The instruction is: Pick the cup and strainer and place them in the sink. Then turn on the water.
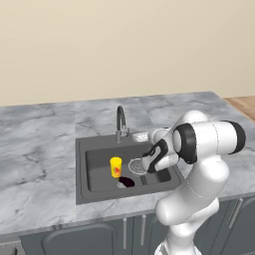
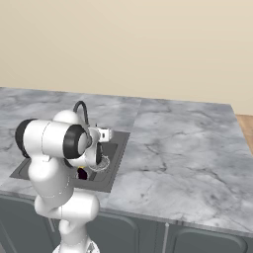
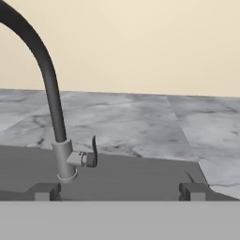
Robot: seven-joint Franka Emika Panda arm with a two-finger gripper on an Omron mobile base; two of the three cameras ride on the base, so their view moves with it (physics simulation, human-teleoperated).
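The end effector (image 3: pixel 119 192) stands open and empty; its two fingertips (image 3: pixel 43 191) sit wide apart at the bottom of the hand view, just above the rear rim of the sink. In the left base view the end effector (image 1: pixel 141 136) is visible to the left of the wrist and forearm.

The bench (image 1: pixel 40 149), grey-white marble, extends on all sides of the end effector and ends at the wall beyond it.

The sink (image 1: pixel 82 169) lies directly below the end effector. In the right base view the arm covers most of the sink (image 2: pixel 116 163).

The tap (image 3: pixel 51 93) rises ahead and to the left of the end effector in the hand view; its spout is cut off at the top edge. Its lever (image 3: pixel 93 152) points upward.

The strainer (image 1: pixel 136 166) lies in the basin; its handle is hidden by the arm.

The cup (image 1: pixel 115 167) stands upright in the basin, near the strainer.
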